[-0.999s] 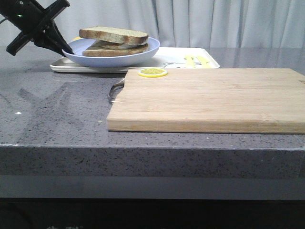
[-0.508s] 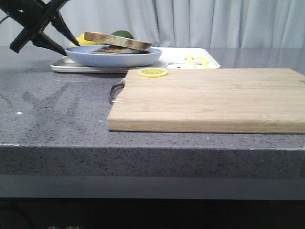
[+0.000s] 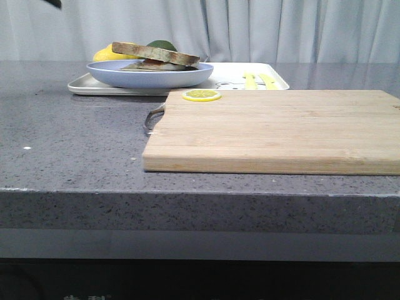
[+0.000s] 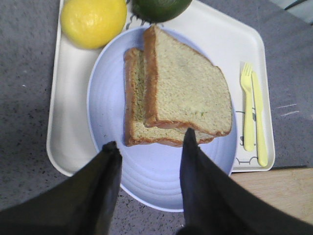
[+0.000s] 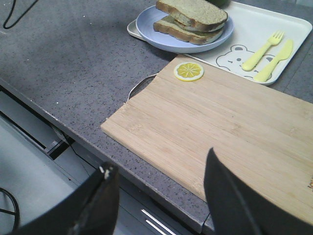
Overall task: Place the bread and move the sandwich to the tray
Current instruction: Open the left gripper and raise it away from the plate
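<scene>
The sandwich (image 3: 153,55), two brown-crusted slices stacked, lies on the pale blue plate (image 3: 187,76). The plate rests on the white tray (image 3: 231,75) at the back left. In the left wrist view my left gripper (image 4: 150,142) is open and empty. It hovers above the near rim of the plate (image 4: 161,176), apart from the sandwich (image 4: 186,93) and the tray (image 4: 68,112). The egg is hidden between the slices. My right gripper (image 5: 161,161) is open and empty over the table's front edge. From there the sandwich (image 5: 193,17) is far off.
A wooden cutting board (image 3: 281,128) with a lemon slice (image 3: 200,95) on it fills the middle and right. On the tray lie a yellow lemon (image 4: 93,19), a green fruit (image 4: 159,7) and a yellow fork and knife (image 4: 252,107).
My left gripper has let go of the plate's rim and risen out of the front view. The plate, tilted a second ago, has settled flat on the tray.
</scene>
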Robot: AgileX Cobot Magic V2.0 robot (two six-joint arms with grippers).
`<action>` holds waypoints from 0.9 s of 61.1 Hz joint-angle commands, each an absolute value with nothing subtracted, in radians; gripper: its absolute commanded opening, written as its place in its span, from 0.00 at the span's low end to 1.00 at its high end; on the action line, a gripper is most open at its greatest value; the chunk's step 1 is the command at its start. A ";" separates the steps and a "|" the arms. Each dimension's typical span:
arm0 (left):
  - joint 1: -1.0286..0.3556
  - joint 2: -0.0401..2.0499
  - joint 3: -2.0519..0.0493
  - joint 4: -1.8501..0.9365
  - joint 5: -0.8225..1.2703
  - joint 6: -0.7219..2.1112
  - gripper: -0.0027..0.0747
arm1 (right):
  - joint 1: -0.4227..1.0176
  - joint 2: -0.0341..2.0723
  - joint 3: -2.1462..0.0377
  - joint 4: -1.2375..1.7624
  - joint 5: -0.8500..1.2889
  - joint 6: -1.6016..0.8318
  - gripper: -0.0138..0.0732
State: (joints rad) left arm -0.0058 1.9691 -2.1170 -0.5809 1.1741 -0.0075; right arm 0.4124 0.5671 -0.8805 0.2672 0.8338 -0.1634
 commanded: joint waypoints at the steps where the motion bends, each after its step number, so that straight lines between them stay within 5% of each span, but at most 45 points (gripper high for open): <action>1: -0.036 1.832 -2.103 -0.562 1.127 0.012 0.42 | 0.412 0.569 -0.906 0.282 0.767 -0.165 0.63; 35: -0.294 1.199 -1.341 -0.525 0.768 0.342 0.42 | 0.412 0.569 -0.906 0.282 0.767 -0.165 0.63; 55: -0.309 0.885 -0.942 -0.395 0.612 0.375 0.42 | 0.412 0.569 -0.906 0.282 0.767 -0.165 0.63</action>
State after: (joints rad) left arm -0.3002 0.9631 -0.9894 -0.4262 0.7139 0.3699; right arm 0.4124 0.5671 -0.8805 0.2672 0.8338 -0.1614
